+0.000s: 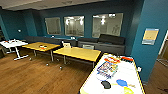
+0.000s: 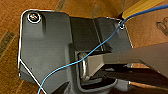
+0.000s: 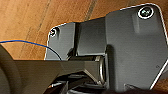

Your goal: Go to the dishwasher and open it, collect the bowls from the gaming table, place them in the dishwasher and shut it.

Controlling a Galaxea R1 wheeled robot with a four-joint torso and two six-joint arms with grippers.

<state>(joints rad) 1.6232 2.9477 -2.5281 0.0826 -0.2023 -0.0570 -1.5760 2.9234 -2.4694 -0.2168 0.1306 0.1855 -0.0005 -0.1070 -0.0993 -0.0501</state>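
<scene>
Three bowls sit on the white worktop (image 1: 135, 75) at lower right: black (image 1: 106, 84), blue (image 1: 121, 82), yellow-green (image 1: 128, 90). Two yellow tables (image 1: 77, 53) and a dark sofa (image 1: 105, 42) stand left, beyond it. Whether either pincer is spread, I cannot tell.

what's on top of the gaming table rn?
On the gaming table: black bowl, blue bowl, yellow-green bowl, a colourful box, red-orange items. Its near end is cut off.
</scene>
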